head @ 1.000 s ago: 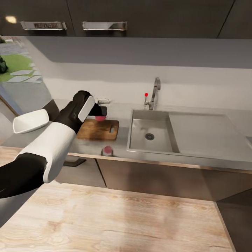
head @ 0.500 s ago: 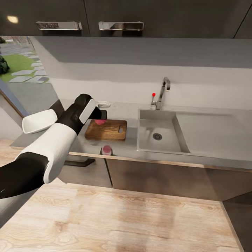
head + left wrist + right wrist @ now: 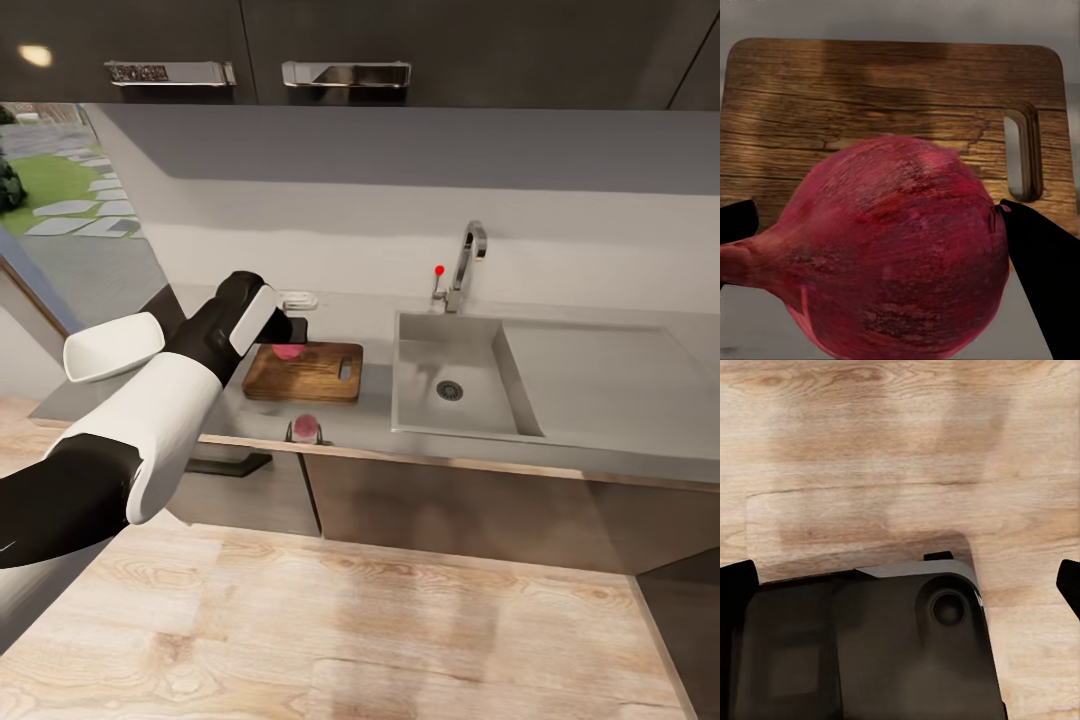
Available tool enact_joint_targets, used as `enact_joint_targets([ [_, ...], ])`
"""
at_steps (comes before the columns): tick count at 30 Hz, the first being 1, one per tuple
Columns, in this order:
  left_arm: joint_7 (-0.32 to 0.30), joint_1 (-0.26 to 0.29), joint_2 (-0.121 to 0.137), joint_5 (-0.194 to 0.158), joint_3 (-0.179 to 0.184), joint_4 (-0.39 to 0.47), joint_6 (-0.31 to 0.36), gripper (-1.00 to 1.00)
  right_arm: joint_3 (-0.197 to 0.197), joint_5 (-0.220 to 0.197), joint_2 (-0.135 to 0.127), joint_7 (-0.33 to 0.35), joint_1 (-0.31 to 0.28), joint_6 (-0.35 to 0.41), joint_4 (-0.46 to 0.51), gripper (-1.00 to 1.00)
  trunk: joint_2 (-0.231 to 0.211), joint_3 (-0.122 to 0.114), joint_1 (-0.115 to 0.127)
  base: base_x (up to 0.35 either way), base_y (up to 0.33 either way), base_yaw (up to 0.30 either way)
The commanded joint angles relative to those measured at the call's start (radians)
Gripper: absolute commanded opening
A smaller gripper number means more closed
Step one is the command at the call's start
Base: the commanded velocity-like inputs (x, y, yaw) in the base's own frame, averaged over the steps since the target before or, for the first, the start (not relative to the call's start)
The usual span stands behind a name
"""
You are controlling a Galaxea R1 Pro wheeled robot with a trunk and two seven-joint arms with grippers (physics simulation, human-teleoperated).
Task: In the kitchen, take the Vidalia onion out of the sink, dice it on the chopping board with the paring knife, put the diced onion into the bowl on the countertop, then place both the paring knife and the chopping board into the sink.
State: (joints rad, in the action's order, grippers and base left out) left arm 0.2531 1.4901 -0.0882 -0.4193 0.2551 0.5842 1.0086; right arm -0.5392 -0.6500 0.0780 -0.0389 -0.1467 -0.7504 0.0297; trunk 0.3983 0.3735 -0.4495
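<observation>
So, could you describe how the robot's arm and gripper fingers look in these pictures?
In the head view, the left arm has a glossy black upper part, a broad white shell over the forearm, and a black wrist with a white panel near the left gripper. In the wrist views, the fingers are plain matte black, as are the right gripper's fingers. No cables or markings are visible.

— What does the left arm (image 3: 150, 420) look like from the head camera?

— A glossy black upper segment, then a smooth white shell over the forearm. Past that comes a black wrist with a flat white panel (image 3: 250, 316) on its side.

— And the fingers (image 3: 1042, 255)?

— Plain matte black in the left wrist view, with no markings.

— Anything in the right wrist view?

— A dark grey rounded housing (image 3: 870, 645) with a round recessed socket (image 3: 947, 608) and a paler top edge.
</observation>
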Motion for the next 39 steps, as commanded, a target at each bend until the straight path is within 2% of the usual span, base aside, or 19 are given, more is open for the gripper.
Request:
enact_joint_targets([
  [1, 0.009, 0.001, 0.001, -0.01, 0.004, -0.001, 0.002, -1.0, -0.008, -0.005, 0.0, -0.004, -0.001, -0.003, -0.001, 1.0, 0.002, 0.002, -0.001, 0.024, 0.015, 0.0],
  [13, 0.008, 0.001, -0.019, -0.01, 0.004, -0.049, 0.001, -1.0, -0.008, -0.005, 0.0, -0.004, -0.001, -0.003, -0.001, 1.0, 0.002, 0.002, -0.001, 0.169, 0.119, 0.0],
  [21, 0.008, 0.001, -0.02, -0.01, 0.004, -0.054, 0.001, -1.0, -0.008, -0.005, 0.0, -0.004, -0.001, -0.003, -0.001, 1.0, 0.002, 0.002, -0.001, 0.03, 0.017, 0.0],
  [28, 0.006, 0.001, -0.037, -0.01, 0.006, -0.063, 0.001, -1.0, -0.008, -0.005, 0.0, -0.004, -0.001, -0.003, -0.001, 1.0, 0.002, 0.002, -0.001, 0.003, 0.002, 0.0],
  [39, 0.006, 0.001, -0.043, -0.01, 0.006, -0.065, 0.001, -1.0, -0.008, -0.005, 0.0, -0.004, -0.001, -0.003, -0.001, 1.0, 0.002, 0.002, -0.001, 0.0, 0.0, 0.0],
])
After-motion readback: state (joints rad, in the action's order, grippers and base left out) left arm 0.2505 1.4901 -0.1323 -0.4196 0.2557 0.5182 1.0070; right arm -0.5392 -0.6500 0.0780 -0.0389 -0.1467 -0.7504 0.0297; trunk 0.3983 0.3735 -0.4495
